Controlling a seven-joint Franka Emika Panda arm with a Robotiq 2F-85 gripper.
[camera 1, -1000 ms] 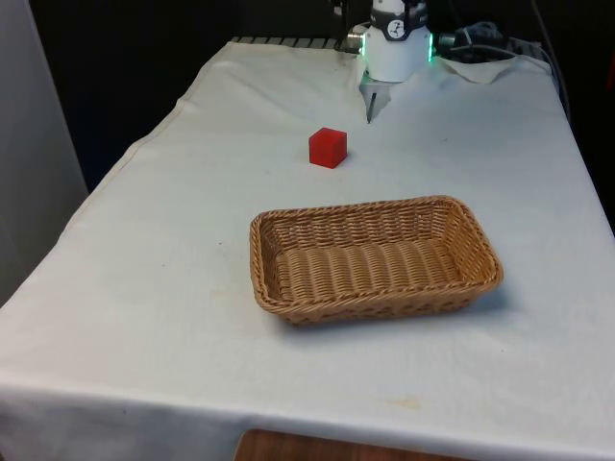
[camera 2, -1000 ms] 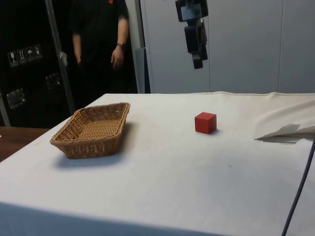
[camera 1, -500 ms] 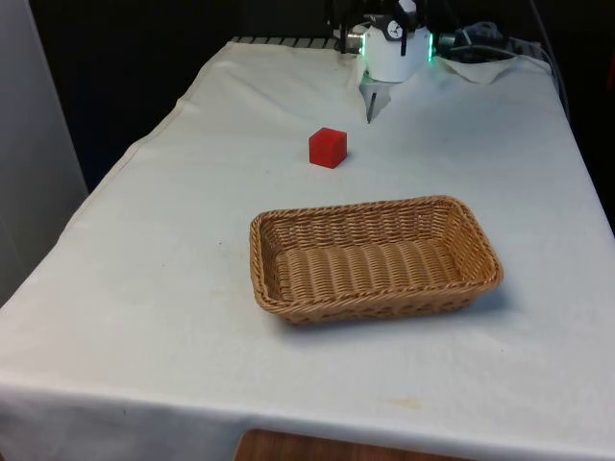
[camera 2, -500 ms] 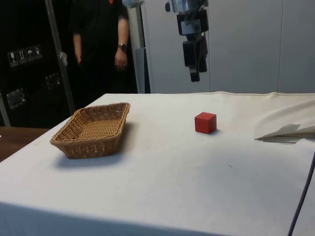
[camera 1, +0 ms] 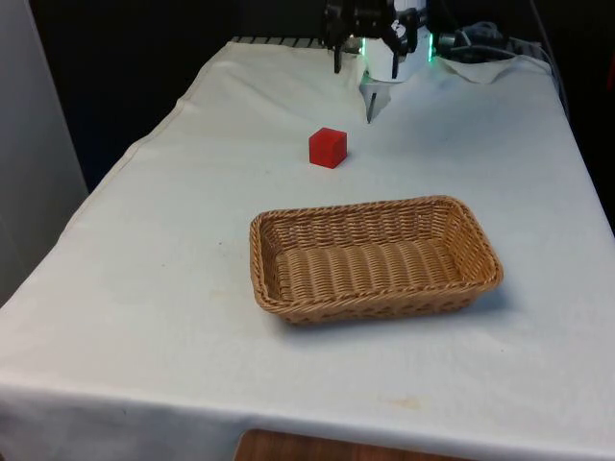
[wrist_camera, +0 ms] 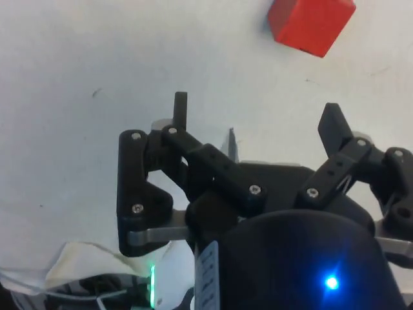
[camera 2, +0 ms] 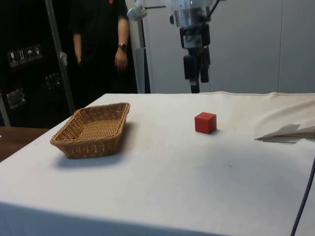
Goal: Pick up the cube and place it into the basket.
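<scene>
The black two-finger gripper (camera 2: 196,86), fingers apart, has dropped toward the small red cube (camera 2: 205,122) at frame centre, leaving the woven wicker basket (camera 2: 93,129) at left waiting

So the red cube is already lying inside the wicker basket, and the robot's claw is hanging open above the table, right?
Not quite. The red cube is not in the basket; it sits on the white cloth, apart from the basket, as the front view shows. The basket holds nothing. The rest is right: the claw hangs open above the table, near the cube.
</scene>
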